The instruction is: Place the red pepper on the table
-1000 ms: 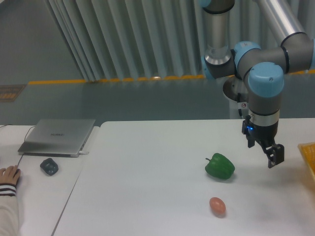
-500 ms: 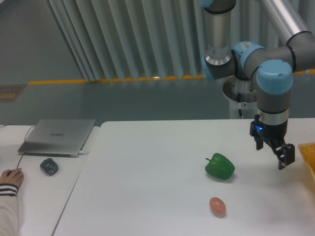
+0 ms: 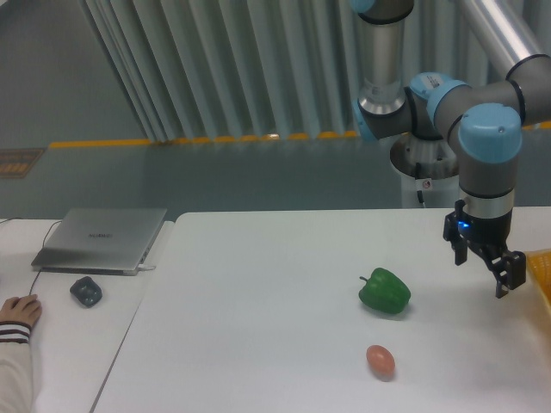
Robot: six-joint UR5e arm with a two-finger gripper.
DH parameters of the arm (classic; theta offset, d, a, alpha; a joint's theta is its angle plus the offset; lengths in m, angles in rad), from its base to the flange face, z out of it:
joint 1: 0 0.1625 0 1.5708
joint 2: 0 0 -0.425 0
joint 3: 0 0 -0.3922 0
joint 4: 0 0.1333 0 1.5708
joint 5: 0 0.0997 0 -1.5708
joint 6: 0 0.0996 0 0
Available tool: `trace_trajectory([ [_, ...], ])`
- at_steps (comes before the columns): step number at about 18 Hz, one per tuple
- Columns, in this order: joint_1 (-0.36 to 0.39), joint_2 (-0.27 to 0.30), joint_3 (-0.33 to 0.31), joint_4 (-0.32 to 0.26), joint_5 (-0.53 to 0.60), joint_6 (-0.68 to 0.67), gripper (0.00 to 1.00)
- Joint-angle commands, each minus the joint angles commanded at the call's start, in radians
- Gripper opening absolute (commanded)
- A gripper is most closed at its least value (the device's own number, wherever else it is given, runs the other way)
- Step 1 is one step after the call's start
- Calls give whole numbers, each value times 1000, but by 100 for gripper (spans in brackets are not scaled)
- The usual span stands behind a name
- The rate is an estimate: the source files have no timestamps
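The red pepper does not show in this view. My gripper [image 3: 487,266] hangs well above the white table [image 3: 258,327] near its right side, pointing down. Its fingers look spread apart with nothing between them. It sits about a hand's width to the right of the green pepper [image 3: 385,292] and close to an orange-yellow thing [image 3: 542,268] cut off by the right edge of the picture.
A small orange-pink egg-shaped thing [image 3: 380,360] lies in front of the green pepper. On the smaller white desk at left are a grey laptop [image 3: 102,238], a dark mouse [image 3: 85,291] and a person's hand [image 3: 17,310].
The gripper has moved to the right over the table, away from the green pepper and toward the orange-yellow thing at the right edge. The hand on the desk shifted slightly.
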Motion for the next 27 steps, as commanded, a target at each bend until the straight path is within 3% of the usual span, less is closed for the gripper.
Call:
trace_trajectory([
  [6,40,-6,-3,8,15,69,100],
  [9,49,-9,8,5,136,141,100],
  [14,118,-31,35,87,156,275,100],
  [20,199,-71,48,167,156,267,100],
  [22,224,-100,46,222,158,265,100],
  [27,255,-144,78,227,153,275,100],
])
